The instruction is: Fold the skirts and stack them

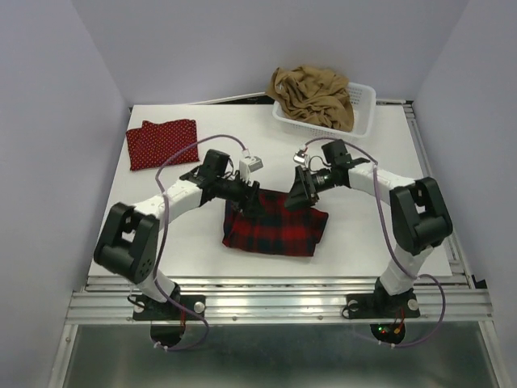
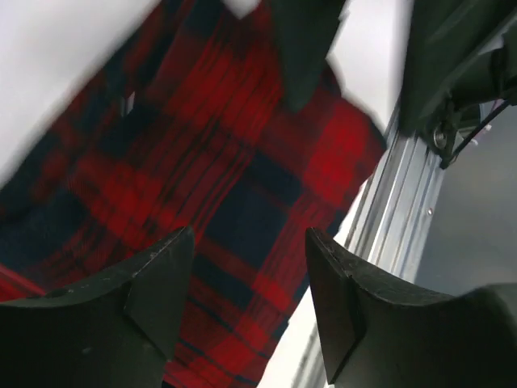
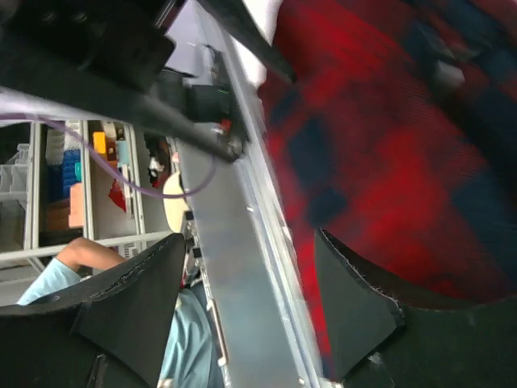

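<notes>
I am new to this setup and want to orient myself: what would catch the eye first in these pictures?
The red-and-black plaid skirt lies at the centre of the table, with the left gripper and right gripper over its far edge, both open. A red dotted skirt lies flat at the far left, and a tan skirt is heaped in the white basket at the far right.

Left arm [image 1: 174, 198] faces right arm [image 1: 365, 174], both jaws parted.

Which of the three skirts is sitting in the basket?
The plain tan-brown skirt, crumpled in the white basket at the back right. The dotted red skirt and the plaid skirt lie on the table.
</notes>
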Robot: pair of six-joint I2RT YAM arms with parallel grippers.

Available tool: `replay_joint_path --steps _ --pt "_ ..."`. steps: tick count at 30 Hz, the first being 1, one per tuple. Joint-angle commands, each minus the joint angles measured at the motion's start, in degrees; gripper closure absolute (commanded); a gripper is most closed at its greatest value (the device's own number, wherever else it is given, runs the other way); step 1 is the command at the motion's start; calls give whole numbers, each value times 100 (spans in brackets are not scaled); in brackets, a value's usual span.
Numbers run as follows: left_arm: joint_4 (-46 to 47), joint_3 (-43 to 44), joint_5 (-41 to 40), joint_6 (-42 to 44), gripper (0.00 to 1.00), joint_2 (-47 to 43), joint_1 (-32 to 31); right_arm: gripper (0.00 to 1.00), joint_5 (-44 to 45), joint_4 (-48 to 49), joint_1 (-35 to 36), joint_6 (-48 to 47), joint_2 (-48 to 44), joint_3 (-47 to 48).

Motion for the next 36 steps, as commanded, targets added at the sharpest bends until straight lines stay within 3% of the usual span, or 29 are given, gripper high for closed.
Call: replay_joint_path --steps 1,5,10,16,21,24,29,30,31,33,36 --pt "611 -540 517 -916 35 941 456 31 397 -674 -96 -864 679 -18" --pt "955 -427 561 -1084 40 1705 720 33 1073 -823 -96 -1102 1400 176" --pt "858 433 202 -829 44 2479 844 34 2266 -797 -201 -1216 2243 842" --pt "823 1383 -202 -811 41 2613 844 36 2972 -998 -544 -1506 2535 1941" --pt "823 1463 -423 -653 31 1681 844 37 2867 -1377 -466 -1577 1860 2356" --pt "614 1376 -625 -565 27 840 870 37 3156 -1220 -273 -1112 1098 2207" --pt "472 972 -1424 -969 13 -696 1300 38 4918 -693 639 -978 180 2250" --pt "358 901 -1660 -1057 3 -883 1458 39 5219 -674 825 -1049 127 2329" --pt "270 892 -2263 -1084 1 -1050 1520 40 5483 -683 1035 -1128 153 2556" --pt "208 761 -2593 -1154 1 -1499 1713 44 6196 -901 1640 -1313 354 2942" --pt "60 454 -2428 -1487 1 -1790 2345 44 6707 -1367 2230 -1366 1039 3856"
